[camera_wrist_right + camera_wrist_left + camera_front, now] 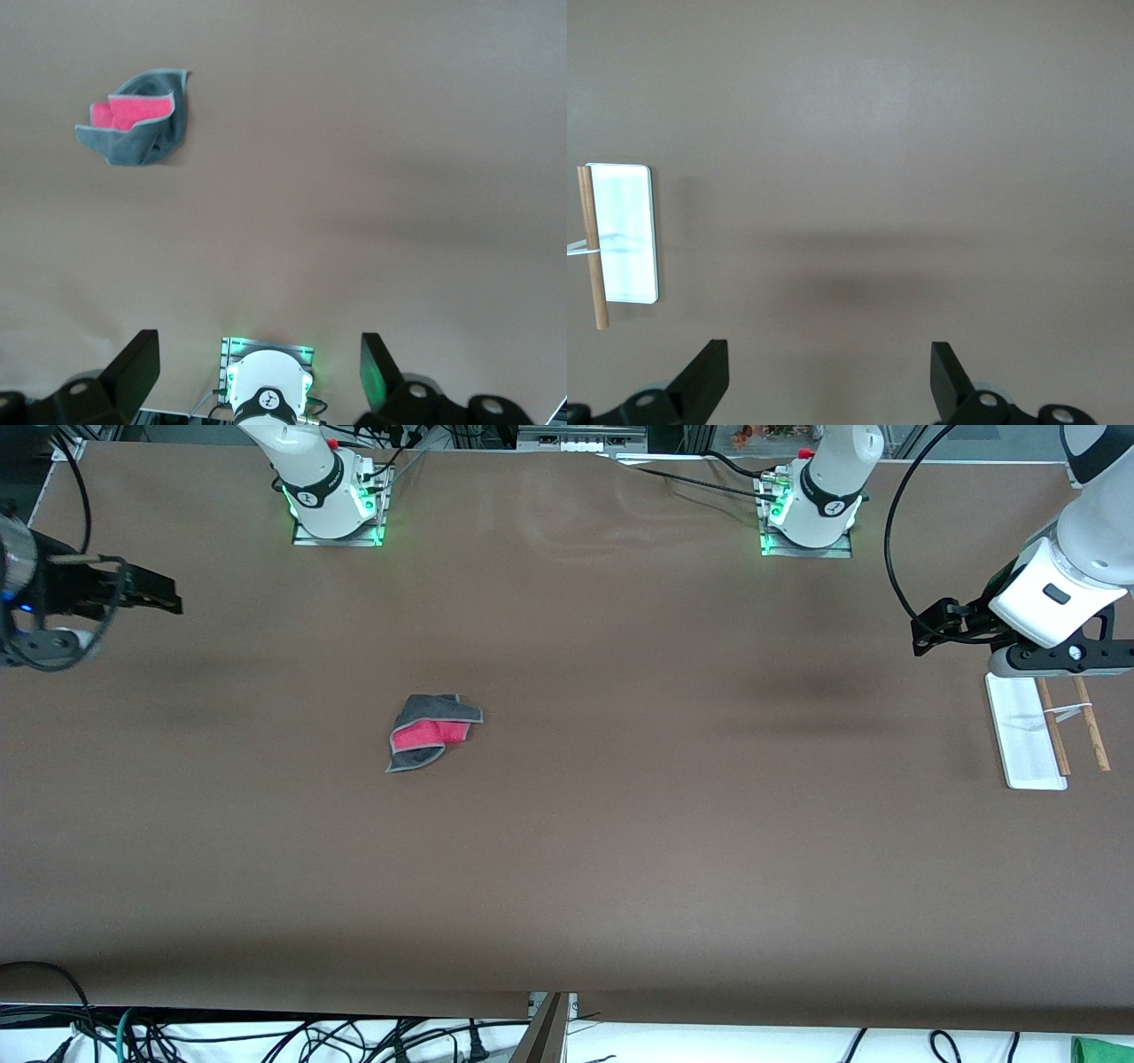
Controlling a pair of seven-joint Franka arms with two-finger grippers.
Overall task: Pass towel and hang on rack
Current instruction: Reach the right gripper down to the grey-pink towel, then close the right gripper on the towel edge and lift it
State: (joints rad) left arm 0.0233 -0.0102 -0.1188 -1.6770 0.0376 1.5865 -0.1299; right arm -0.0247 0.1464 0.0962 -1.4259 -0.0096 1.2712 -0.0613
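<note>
The towel (431, 731) lies crumpled on the brown table, dark grey with a pink-red fold showing, toward the right arm's end; it also shows in the right wrist view (137, 128). The rack (1028, 735) lies at the left arm's end, a white flat base with two thin wooden rods (1091, 731) beside it; the left wrist view shows its base (625, 235) and one rod (592, 257). My left gripper (921, 633) hangs open and empty above the table just by the rack, its jaws (828, 376) wide apart. My right gripper (173, 598) is open and empty over the table's edge at its own end, well apart from the towel (257, 350).
The two arm bases (335, 505) (811, 509) with green lights stand along the table's edge farthest from the front camera. Black cables (895, 540) trail near the left arm. Bare brown table (673, 797) spreads between towel and rack.
</note>
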